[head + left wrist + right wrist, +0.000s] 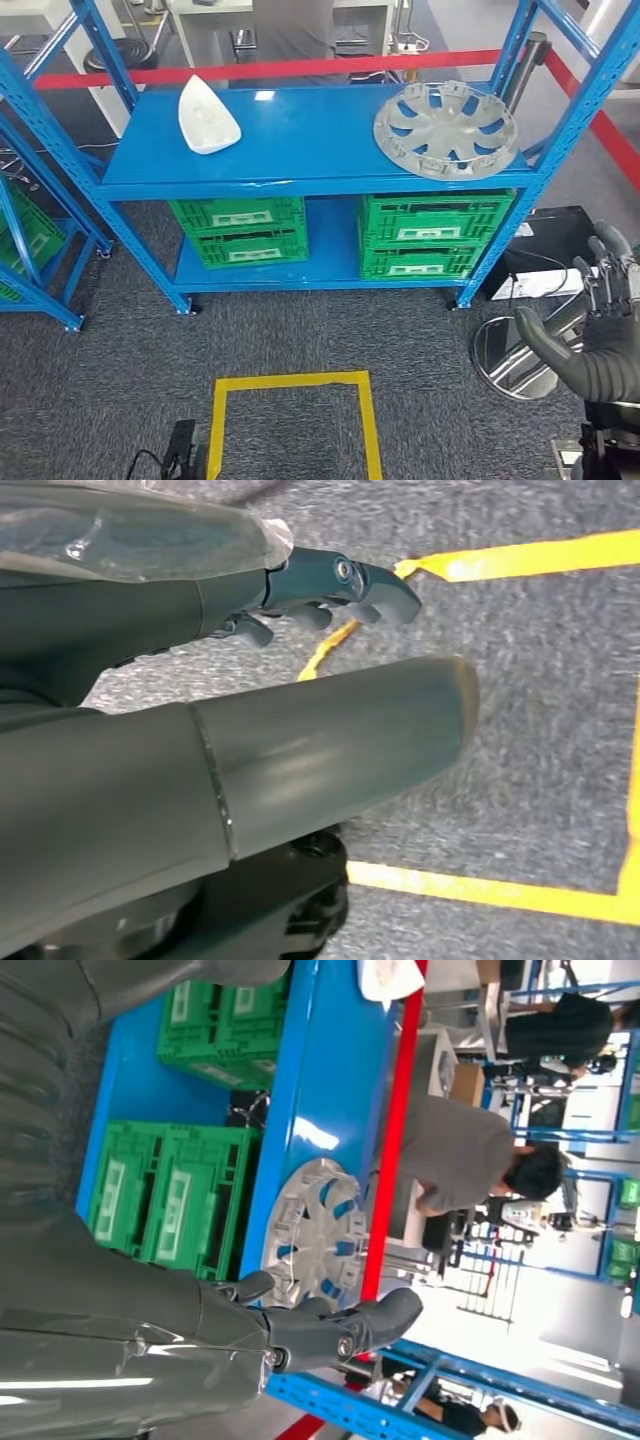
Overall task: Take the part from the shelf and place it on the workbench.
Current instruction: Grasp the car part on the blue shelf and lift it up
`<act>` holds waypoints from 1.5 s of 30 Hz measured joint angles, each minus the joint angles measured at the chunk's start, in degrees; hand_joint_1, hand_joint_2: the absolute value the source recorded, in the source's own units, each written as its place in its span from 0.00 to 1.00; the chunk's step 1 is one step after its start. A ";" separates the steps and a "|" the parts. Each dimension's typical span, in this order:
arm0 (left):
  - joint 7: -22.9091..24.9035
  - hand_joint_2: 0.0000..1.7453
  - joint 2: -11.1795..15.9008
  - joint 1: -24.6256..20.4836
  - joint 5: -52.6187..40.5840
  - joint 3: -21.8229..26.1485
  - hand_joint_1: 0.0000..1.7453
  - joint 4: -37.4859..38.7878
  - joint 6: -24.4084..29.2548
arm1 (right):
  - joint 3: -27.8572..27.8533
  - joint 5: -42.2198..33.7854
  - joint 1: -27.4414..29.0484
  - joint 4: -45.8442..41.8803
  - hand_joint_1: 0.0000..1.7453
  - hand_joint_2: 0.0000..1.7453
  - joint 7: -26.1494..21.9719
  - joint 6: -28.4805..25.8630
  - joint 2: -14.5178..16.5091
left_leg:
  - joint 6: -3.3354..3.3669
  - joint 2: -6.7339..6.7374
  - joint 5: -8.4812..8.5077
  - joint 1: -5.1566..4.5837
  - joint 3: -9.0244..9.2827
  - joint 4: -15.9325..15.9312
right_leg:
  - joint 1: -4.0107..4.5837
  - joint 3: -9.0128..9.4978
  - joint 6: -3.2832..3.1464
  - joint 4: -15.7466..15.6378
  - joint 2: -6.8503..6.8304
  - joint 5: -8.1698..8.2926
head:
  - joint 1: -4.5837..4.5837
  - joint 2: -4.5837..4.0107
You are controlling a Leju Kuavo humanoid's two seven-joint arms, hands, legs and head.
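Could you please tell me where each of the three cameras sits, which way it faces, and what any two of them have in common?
Head view: high on the robot, looking forward and down at the blue shelf with the wheel cover; right hand raised at the edge.
Left wrist view: behind the left hand, facing carpet and yellow tape.
Right wrist view: behind the right hand, turned sideways, facing the shelf.
Shared: head and right wrist views show the wheel cover, green crates and right hand.

Even, bright overhead light; white glare patch on the blue shelf board (302,135) left of the hubcap (445,130). Left wrist view blurred; background beyond the shelf overexposed.
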 joint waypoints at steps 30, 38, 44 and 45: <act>-0.07 0.00 -0.12 -0.43 -0.64 0.00 0.00 0.00 -0.32 | 0.02 0.19 0.63 -0.45 0.00 1.00 1.08 -0.08 -0.05 | -0.20 -0.06 -0.01 0.32 1.22 -0.80 | -0.83 1.80 0.32 -2.45 -0.12 2.12 | -0.16 -0.01; -0.04 0.00 -0.42 -0.26 -0.67 0.00 0.00 0.00 -0.35 | 0.03 0.19 0.81 -0.43 0.00 1.00 1.20 -0.09 -0.07 | -1.18 -0.13 -3.09 0.25 4.61 -0.50 | -0.69 -1.34 0.13 -7.51 -0.55 8.58 | 0.56 0.00; 0.00 0.00 -0.30 -0.41 -0.62 0.00 0.00 0.00 -0.35 | 0.06 0.47 1.05 -0.54 0.00 1.00 1.46 -0.28 -0.07 | -2.98 -0.03 -5.07 0.30 3.31 4.25 | -0.82 0.95 -1.99 -9.42 -0.57 8.56 | 0.47 0.00; 0.00 0.00 -0.30 -0.45 -0.58 0.00 0.00 0.00 -0.36 | 0.08 0.53 1.05 -0.56 0.00 1.00 1.51 -0.30 -0.07 | -3.32 -0.03 -6.16 0.45 1.23 7.76 | -0.85 1.17 -2.17 -9.46 -0.60 8.32 | 0.38 0.00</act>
